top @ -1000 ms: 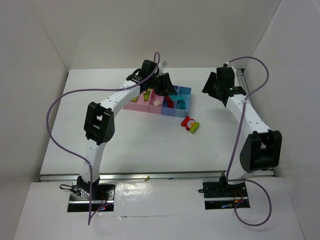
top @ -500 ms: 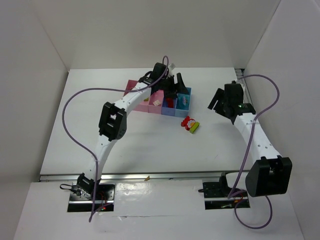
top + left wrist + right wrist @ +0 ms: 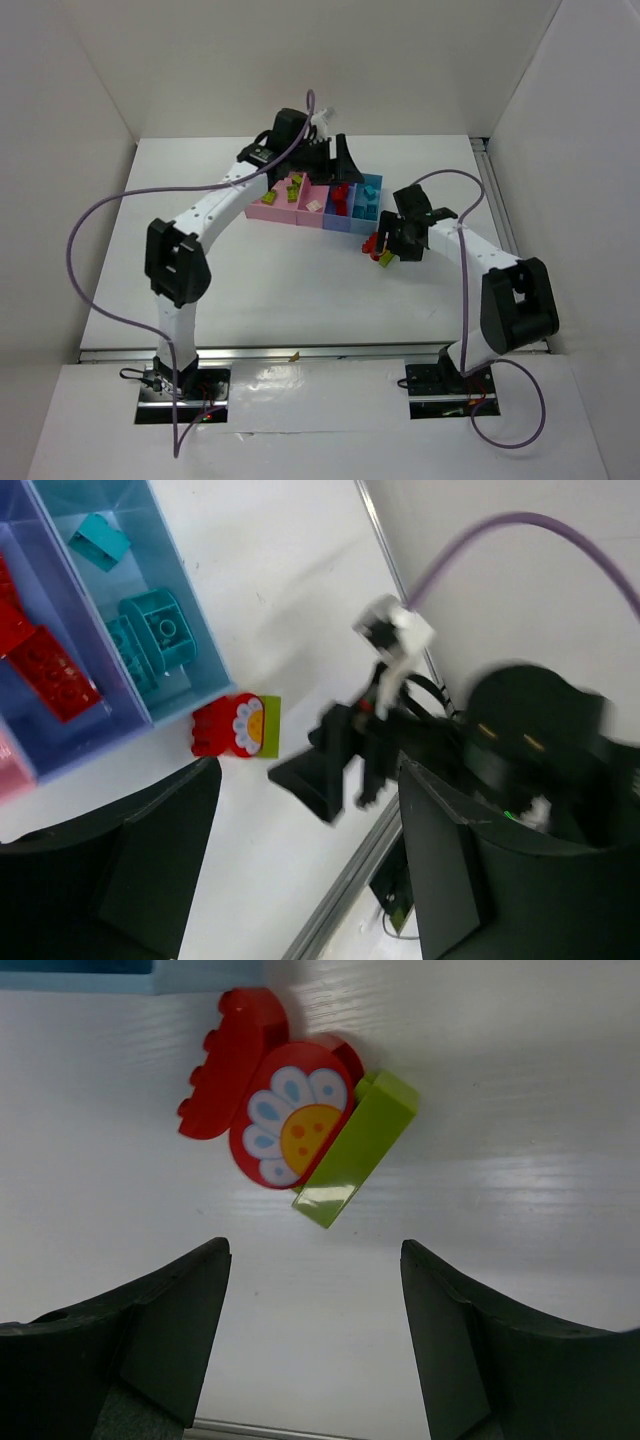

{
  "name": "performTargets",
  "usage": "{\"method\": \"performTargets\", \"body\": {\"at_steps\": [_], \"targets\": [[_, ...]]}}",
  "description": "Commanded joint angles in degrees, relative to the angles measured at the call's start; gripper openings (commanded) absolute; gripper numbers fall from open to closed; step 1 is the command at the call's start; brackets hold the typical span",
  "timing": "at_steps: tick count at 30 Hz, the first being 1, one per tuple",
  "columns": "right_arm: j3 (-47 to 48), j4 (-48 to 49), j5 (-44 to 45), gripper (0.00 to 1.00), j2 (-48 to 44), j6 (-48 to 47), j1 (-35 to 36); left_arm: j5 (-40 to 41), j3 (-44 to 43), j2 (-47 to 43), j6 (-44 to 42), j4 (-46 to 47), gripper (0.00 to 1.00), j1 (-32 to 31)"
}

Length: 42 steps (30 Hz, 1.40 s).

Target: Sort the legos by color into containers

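Note:
The containers are a joined row of two pink, one periwinkle and one light blue bin at the table's back middle. Lime legos and a white one lie in the pink bins. Red bricks are in the periwinkle bin and cyan bricks in the light blue bin. A clump of a red brick, a flower disc and a lime brick lies on the table in front of the bins. My left gripper hovers open and empty over the bins. My right gripper stands open just short of the clump, not touching it.
White walls close in the table at the back and on both sides. A metal rail runs along the table's right edge. Purple cables loop off both arms. In the left wrist view my right gripper shows just beyond the clump.
My left gripper has opened above the bins and risen. My right arm has swung from the back right down to the clump, its jaws a little wider.

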<state>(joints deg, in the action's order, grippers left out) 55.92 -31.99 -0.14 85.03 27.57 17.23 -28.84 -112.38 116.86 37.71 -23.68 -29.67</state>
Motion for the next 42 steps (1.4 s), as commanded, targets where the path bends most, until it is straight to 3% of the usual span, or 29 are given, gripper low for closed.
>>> {"method": "performTargets", "body": {"at_steps": [1, 3, 9, 20, 26, 42], "targets": [[3.13, 1.66, 3.04, 0.76, 2.32, -0.06, -0.10, 1.06, 6.44, -7.94, -3.00, 0.22, 0.82, 1.63], [3.93, 2.36, 4.09, 0.76, 4.69, -0.06, -0.71, 2.99, 9.01, -10.06, -3.00, -0.31, 0.77, 2.94], [6.92, 5.70, 4.46, 0.75, 10.41, -1.82, -1.24, 3.53, 12.71, -12.70, -3.52, -2.16, 0.75, 4.70], [1.91, 9.48, -3.28, 0.67, 9.89, -5.24, -1.24, 1.87, 13.76, -12.53, -3.52, -2.69, 0.73, 4.71], [3.31, 8.17, -2.67, 0.54, 11.02, -8.76, 3.23, 1.15, 13.06, -11.39, -3.52, -2.69, 0.72, 4.71], [3.49, 3.07, -6.27, 0.46, 10.59, -14.39, 13.44, 1.15, 18.68, -11.92, -4.67, -3.91, 0.71, 4.71]]}}
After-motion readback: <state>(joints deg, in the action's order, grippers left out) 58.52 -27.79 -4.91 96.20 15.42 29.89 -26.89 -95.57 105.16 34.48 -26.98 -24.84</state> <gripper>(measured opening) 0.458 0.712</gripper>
